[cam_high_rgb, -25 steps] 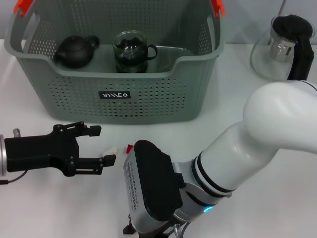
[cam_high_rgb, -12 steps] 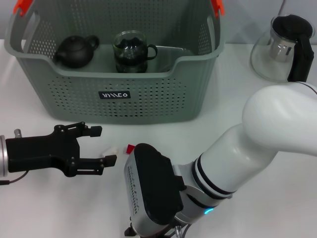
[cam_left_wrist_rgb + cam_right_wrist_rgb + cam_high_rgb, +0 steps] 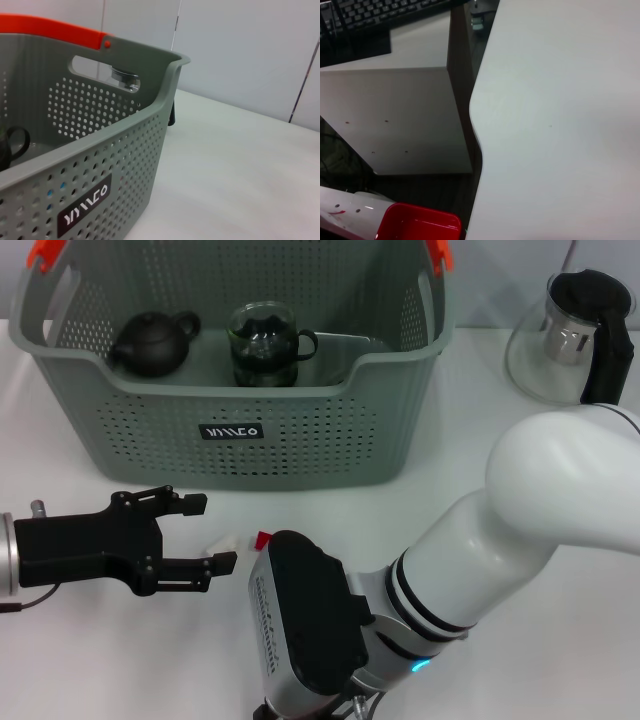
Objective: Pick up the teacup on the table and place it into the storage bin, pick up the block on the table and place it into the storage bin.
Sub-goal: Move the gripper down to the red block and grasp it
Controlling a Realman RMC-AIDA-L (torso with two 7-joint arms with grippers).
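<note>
The left gripper (image 3: pixel 205 532) hovers low over the table (image 3: pixel 520 440) at about 8 o'clock in the head view, its two black fingers spread apart and holding nothing. Just past its fingertips, toward 3 o'clock, lies a small red block (image 3: pixel 235 541), partly hidden by the right arm's wrist housing. The right gripper itself is out of sight below that housing, at 6 o'clock, so its state cannot be told.

At 12 o'clock from the block stands the storage bin (image 3: pixel 300 430), grey and perforated, with orange handle clips. Its black label (image 3: pixel 231 431) carries white lettering that is too stylised to read. Inside the bin sit a glass teacup (image 3: pixel 263 344) and a dark teapot (image 3: pixel 152 343). A glass pitcher (image 3: pixel 568 335) stands at 2 o'clock.
</note>
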